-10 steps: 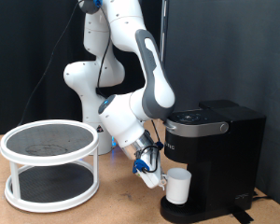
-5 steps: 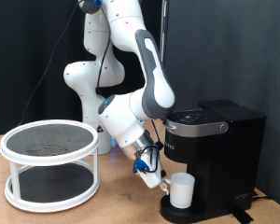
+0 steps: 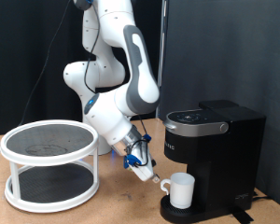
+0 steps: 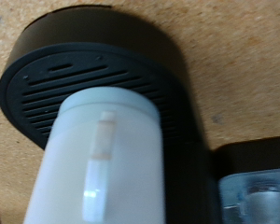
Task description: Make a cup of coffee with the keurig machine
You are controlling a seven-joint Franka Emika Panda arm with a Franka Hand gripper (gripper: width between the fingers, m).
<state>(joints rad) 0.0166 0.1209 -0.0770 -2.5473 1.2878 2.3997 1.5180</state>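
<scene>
The white mug (image 3: 182, 190) stands upright on the round drip base (image 3: 192, 214) of the black keurig machine (image 3: 219, 140), under its head, with the handle turned to the exterior view's left. The machine's lid is down. My gripper (image 3: 150, 174) hangs just left of the mug's handle, a little apart from it, open and empty. The wrist view looks at the mug (image 4: 103, 168) with its handle facing the camera, on the slotted black drip base (image 4: 65, 70). A fingertip shows at the bottom right of the wrist view.
A white two-tier round rack (image 3: 50, 164) with dark mesh shelves stands on the wooden table (image 3: 121, 207) at the exterior view's left. The arm's base is behind, against a black curtain. The machine fills the right side.
The gripper has let go of the mug's handle and drawn back to the exterior view's left and slightly up. The mug stays on the drip base.
</scene>
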